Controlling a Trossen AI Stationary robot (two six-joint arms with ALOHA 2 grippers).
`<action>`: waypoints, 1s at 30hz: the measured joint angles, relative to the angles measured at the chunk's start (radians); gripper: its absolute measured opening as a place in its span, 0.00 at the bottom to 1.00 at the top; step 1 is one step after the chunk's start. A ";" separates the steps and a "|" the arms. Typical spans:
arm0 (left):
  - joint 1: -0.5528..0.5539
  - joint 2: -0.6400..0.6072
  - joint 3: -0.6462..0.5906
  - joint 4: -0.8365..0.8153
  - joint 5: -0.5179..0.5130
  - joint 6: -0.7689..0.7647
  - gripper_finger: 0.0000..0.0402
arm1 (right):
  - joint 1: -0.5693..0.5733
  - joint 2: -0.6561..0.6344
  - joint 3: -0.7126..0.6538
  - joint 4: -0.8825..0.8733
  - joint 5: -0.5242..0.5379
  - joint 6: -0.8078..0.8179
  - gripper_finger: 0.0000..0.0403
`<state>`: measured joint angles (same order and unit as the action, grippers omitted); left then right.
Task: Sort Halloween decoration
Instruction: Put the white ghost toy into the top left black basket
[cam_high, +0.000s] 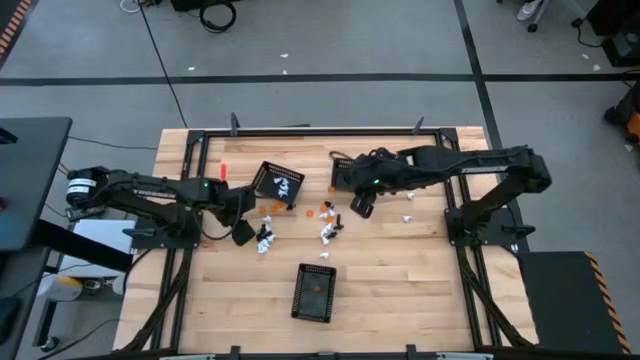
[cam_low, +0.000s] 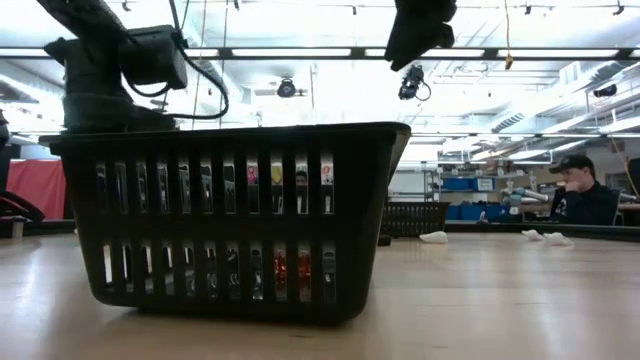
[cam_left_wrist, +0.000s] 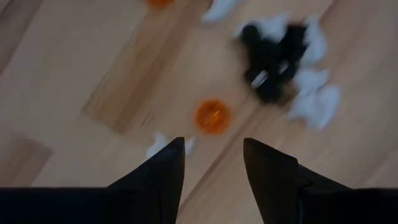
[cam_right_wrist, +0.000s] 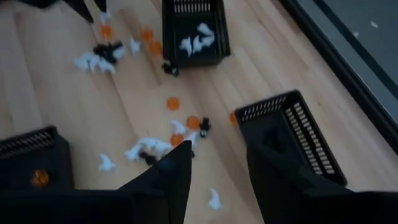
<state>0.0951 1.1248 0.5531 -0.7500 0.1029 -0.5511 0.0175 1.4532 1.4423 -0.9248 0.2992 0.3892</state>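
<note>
The Halloween decoration lies loose on the wooden table between the arms: small orange (cam_high: 310, 213), white (cam_high: 328, 233) and black pieces. My left gripper (cam_high: 243, 233) points steeply down over the left part of the scatter. Its fingers are open (cam_left_wrist: 214, 143), with an orange trinket (cam_left_wrist: 212, 116) on the table just ahead of the gap and a white piece (cam_left_wrist: 160, 144) beside one fingertip. A black and white clump (cam_left_wrist: 283, 62) lies farther off. My right gripper (cam_high: 360, 207) hangs open (cam_right_wrist: 217, 152) high above the table, with nothing between its fingers.
Three black mesh baskets stand on the table. One holds white pieces (cam_high: 278, 183), one stands under the right arm (cam_high: 345, 172), and one near the front edge holds an orange piece (cam_high: 314, 292). A seated person (cam_low: 582, 195) shows in the room beyond.
</note>
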 joint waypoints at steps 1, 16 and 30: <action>-0.010 0.000 0.007 -0.030 -0.015 0.006 0.43 | -0.006 -0.016 -0.022 0.028 -0.002 0.000 0.40; -0.078 -0.007 0.070 0.098 0.060 0.172 0.43 | -0.088 -0.058 -0.183 0.195 -0.086 -0.061 0.40; -0.071 0.084 0.069 0.216 -0.136 0.155 0.43 | -0.159 -0.058 -0.183 0.233 -0.121 -0.154 0.40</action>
<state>0.0237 1.2086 0.6224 -0.5345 -0.0333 -0.3961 -0.1411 1.3949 1.2594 -0.6920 0.1780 0.2352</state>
